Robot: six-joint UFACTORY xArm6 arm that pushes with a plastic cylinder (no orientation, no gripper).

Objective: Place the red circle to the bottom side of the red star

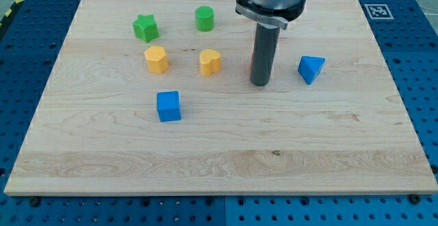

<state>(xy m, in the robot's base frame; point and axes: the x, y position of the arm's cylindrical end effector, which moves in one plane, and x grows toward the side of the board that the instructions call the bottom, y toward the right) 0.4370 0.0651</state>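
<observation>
My tip point(259, 83) rests on the surface, rod upright.

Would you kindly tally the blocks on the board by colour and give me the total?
Green: 2, a star and a cylinder.
Yellow: 2, one on the view's left and one nearer my tip.
Blue: 2, a cube and a triangular block.
Red: 1 sliver behind the rod, shape hidden.
Total: 7 visible.

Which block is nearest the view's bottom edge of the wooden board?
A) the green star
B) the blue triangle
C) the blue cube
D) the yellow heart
C: the blue cube sits lower on the wooden board than every other block.
</observation>
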